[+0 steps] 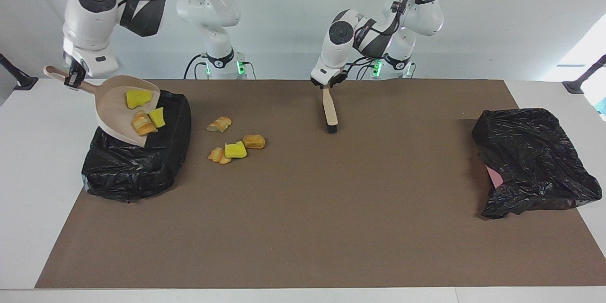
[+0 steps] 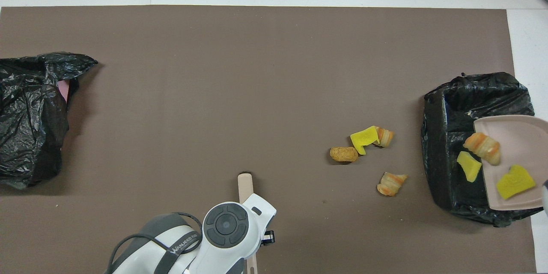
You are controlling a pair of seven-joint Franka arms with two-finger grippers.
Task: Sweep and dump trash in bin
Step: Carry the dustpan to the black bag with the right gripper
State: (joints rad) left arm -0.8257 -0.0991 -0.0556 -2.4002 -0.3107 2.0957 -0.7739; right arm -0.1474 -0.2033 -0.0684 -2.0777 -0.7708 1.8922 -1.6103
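Note:
My right gripper point(image 1: 72, 77) is shut on the handle of the beige dustpan point(image 1: 113, 104), which it holds tilted over the black-lined bin point(image 1: 137, 161). In the pan lie two yellow sponge pieces point(image 2: 515, 181) and a bread chunk point(image 2: 483, 147); one sponge piece point(image 2: 469, 165) hangs at the pan's lip over the bin. More trash lies on the brown mat beside the bin: a yellow sponge point(image 1: 235, 150), two bread chunks point(image 1: 219, 124) and a brown bun point(image 1: 254, 141). My left gripper point(image 1: 326, 85) is at the handle of the brush point(image 1: 330, 111), whose bristles point down to the mat.
A second crumpled black bag point(image 1: 535, 161) with a pink patch lies at the left arm's end of the table. White table borders the brown mat point(image 1: 303, 227) on all sides but the robots' side. In the overhead view the left arm point(image 2: 222, 227) covers its own gripper.

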